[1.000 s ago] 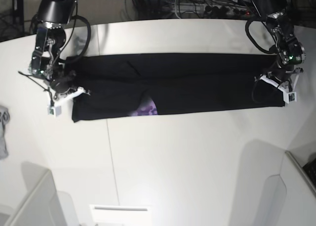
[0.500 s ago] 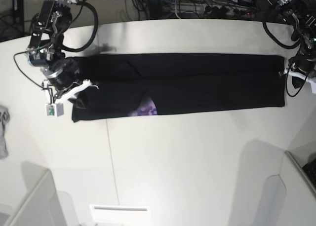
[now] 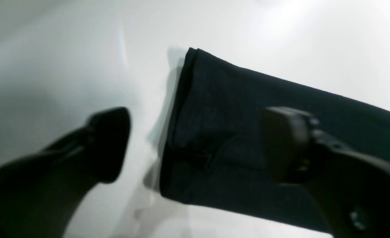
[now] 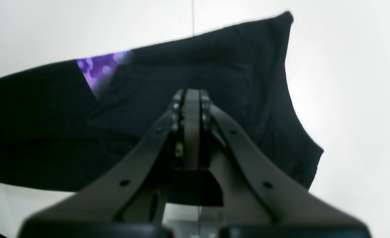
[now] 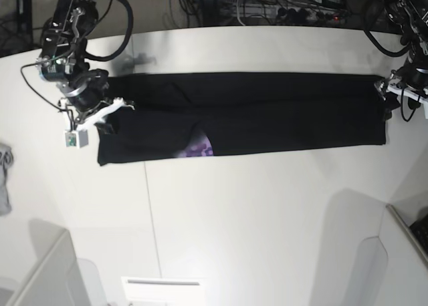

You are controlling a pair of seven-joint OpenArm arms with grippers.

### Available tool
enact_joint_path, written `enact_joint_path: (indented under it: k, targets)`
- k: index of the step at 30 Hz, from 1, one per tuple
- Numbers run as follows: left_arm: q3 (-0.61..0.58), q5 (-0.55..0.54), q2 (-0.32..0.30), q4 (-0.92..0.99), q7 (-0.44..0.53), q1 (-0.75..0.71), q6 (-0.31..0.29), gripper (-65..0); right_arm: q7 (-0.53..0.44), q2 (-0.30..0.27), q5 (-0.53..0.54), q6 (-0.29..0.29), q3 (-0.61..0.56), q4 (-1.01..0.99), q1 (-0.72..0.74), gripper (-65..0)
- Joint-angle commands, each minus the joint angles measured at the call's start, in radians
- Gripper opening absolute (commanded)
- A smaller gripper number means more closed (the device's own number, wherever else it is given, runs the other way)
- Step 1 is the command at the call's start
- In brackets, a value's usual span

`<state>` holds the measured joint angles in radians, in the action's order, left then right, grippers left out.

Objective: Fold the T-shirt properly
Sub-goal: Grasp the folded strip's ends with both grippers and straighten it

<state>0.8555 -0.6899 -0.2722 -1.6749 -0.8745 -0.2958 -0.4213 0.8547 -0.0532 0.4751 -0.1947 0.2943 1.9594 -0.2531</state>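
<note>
Since a second ago both my arms have pulled back from the ends of the cloth: my left gripper (image 5: 400, 95) has left the end it was on and now hangs at that end's upper corner, and my right gripper (image 5: 100, 115) has shifted up along the opposite end.

The large black cotton T-shirt (image 5: 247, 115) lies flat on the white table (image 5: 254, 212) as one long, narrow folded band, running nearly from one side of the base view to the other. A small patch of purple print (image 5: 198, 147) peeks out along its near edge, left of the middle; my right wrist camera catches the same print (image 4: 102, 66) beyond the fingers.

In my left wrist view the folded end of the T-shirt (image 3: 214, 132) rests on the table with its layered edge facing the camera. My left gripper (image 3: 195, 145) stands wide apart, one finger over bare table and the other over the cloth, gripping nothing.

My right gripper (image 4: 191, 109) has its fingers pressed together above the dark fabric; I cannot tell whether any cloth is pinched between them.

A small grey cloth (image 5: 4, 179) lies at the table's edge, well apart from the T-shirt.
</note>
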Motion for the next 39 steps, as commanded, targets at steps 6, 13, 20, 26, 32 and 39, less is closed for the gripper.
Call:
enact_joint_path:
  k: [6, 13, 20, 26, 32, 39]
  targets:
    - [0.003, -0.014, -0.034, 0.18, 0.019, 0.086, -0.006, -2.8, -0.022, -0.006, 0.014, -0.004, 0.003, 0.018, 0.005, -65.0]
    - [-0.13, -0.012, -0.077, 0.332, 0.068, 0.151, -0.004, -3.9, -0.025, -0.007, 0.014, -0.004, -0.05, 0.022, 0.005, -65.0]
    - [-0.235, 0.112, -0.077, 0.404, 0.151, 0.149, -0.003, -23.5, -0.028, -0.006, 0.014, -0.004, -0.077, 0.022, 0.005, -65.0]
    - [-0.235, 0.131, -0.074, 0.405, 0.15, 0.149, -0.003, -53.8, -0.028, -0.006, 0.014, -0.004, -0.077, 0.022, 0.007, -65.0]
    - [-0.23, 0.132, -0.081, 0.396, 0.151, 0.148, -0.003, -65.0, -0.028, -0.006, 0.014, -0.004, -0.07, 0.022, 0.007, -65.0]
    - [-0.157, 0.135, -0.081, 0.31, 0.151, 0.12, -0.003, -65.0, -0.03, -0.006, 0.014, -0.004, -0.07, 0.021, 0.008, -65.0]
